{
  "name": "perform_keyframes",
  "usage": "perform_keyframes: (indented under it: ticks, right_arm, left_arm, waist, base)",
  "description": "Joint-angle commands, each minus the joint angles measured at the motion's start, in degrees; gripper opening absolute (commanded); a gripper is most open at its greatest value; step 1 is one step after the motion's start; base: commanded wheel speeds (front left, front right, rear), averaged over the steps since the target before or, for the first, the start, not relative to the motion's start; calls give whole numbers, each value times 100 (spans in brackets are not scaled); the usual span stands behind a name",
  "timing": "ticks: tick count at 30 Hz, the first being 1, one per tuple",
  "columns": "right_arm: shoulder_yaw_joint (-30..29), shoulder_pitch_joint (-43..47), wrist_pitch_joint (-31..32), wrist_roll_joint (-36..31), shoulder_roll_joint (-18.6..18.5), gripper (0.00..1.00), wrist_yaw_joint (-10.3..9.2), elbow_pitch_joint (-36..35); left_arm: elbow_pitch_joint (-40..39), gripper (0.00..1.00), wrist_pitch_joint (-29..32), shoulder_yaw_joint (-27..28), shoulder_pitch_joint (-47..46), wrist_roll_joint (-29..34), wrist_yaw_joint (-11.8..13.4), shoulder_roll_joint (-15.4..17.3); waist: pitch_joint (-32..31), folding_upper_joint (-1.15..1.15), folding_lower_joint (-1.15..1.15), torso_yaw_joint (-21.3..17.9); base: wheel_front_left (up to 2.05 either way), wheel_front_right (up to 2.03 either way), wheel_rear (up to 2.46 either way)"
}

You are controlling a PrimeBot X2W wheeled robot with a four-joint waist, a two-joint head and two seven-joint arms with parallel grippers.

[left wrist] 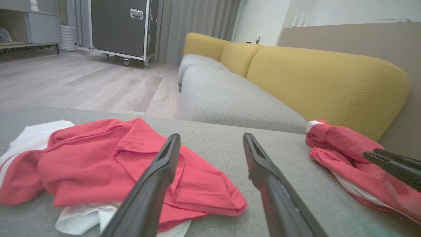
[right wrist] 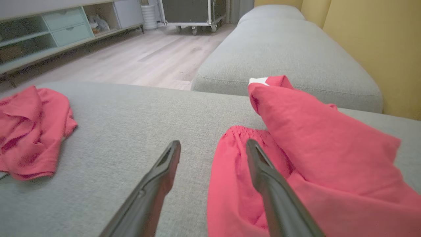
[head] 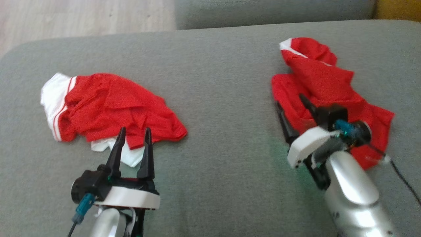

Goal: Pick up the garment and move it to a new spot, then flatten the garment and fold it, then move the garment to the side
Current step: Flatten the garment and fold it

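Two crumpled red garments lie on the grey cushion (head: 217, 82). The left one (head: 108, 108) has white trim and white cloth under it, and it also shows in the wrist views (left wrist: 98, 158) (right wrist: 29, 128). My left gripper (head: 135, 133) (left wrist: 211, 136) is open just in front of its near edge, holding nothing. The right garment (head: 322, 85) (right wrist: 312, 138) (left wrist: 345, 144) is bunched, with a white cuff at its far end. My right gripper (head: 291, 102) (right wrist: 213, 144) is open at its left edge, one finger over the cloth and the other over bare cushion.
A second grey seat cushion (left wrist: 230, 98) lies beyond, with yellow backrests (left wrist: 329, 79) to its right. Wooden floor (left wrist: 82, 82) lies past the cushion's far edge, with a black wheeled case (left wrist: 121, 29) and low shelves (right wrist: 49, 29) on it. A wide strip of bare cushion separates the garments.
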Motion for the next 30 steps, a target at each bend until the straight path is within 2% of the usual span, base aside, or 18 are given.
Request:
perform_keyframes:
  ticks: [1,7,14,15,16,18,21,30]
  right_arm:
    - [-4,-315,100,-132,19,100,-4,44]
    - [-579,-963,500,-437,19,100,-4,1177]
    - [-817,-1460,473,-338,19,100,-4,2230]
    - [-820,-1517,439,-291,19,63,-4,2348]
    - [-791,-1569,384,-238,19,1,-4,2447]
    - [-638,-1647,207,-27,19,0,-4,2580]
    - [-53,-1689,-90,561,19,0,-4,2561]
    - [2049,-1471,-539,2414,19,0,-4,1563]
  left_arm:
    - [-135,100,-55,115,-298,-50,-4,13]
    - [-73,100,-55,13,-394,-126,17,13]
    - [-65,100,-55,11,-447,-172,16,13]
    - [-64,100,-55,11,-454,-172,14,13]
    - [-62,100,-55,11,-463,-171,12,13]
    - [-47,100,-55,9,-492,-166,8,13]
    - [-20,100,-55,20,-530,-155,3,13]
    - [18,100,-55,131,-462,-114,-13,13]
  waist:
    - [109,0,0,184]
    - [202,0,0,487]
    - [322,0,0,604]
    - [339,0,0,608]
    - [353,0,0,610]
    - [368,0,0,614]
    - [359,0,0,599]
    - [179,0,0,427]
  base:
    - [0,0,0]
    - [0,0,0]
    - [0,0,0]
    - [0,0,0]
    - [0,0,0]
    - [0,0,0]
    - [0,0,0]
    - [0,0,0]
